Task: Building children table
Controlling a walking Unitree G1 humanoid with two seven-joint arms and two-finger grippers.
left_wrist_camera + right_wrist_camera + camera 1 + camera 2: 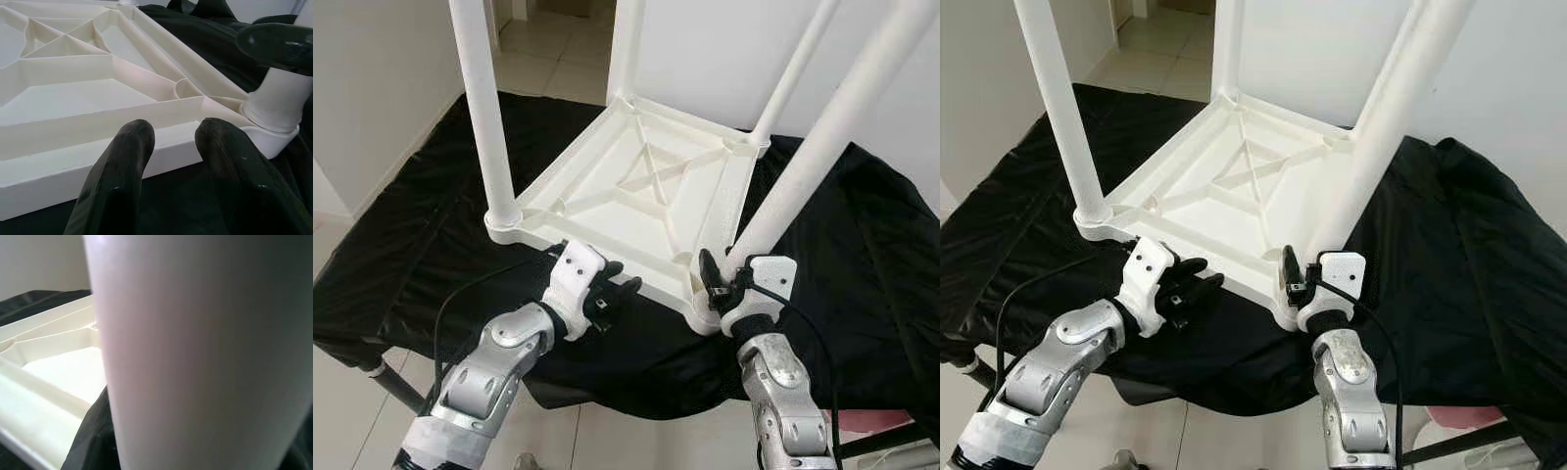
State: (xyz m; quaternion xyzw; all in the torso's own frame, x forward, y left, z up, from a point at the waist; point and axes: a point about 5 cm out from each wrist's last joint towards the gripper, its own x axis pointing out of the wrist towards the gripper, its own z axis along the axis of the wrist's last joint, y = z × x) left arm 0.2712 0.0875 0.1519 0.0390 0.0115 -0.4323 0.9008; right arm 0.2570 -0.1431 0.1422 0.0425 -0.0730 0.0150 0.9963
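Both my silver arms reach forward, bent at the elbow. My left gripper (612, 290) lies low, wrist rolled inward, its two black fingers (117, 183) spread apart. My right gripper (724, 279) points forward, fingers clamped around a white leg (803, 176).

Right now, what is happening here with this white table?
The robot is assembling a small white table that lies upside down on a black cloth, with four white legs pointing up. The right gripper is at the base of the near right leg, at that corner of the table. The left gripper hovers above the cloth beside the table's near edge, fingers apart and holding nothing.
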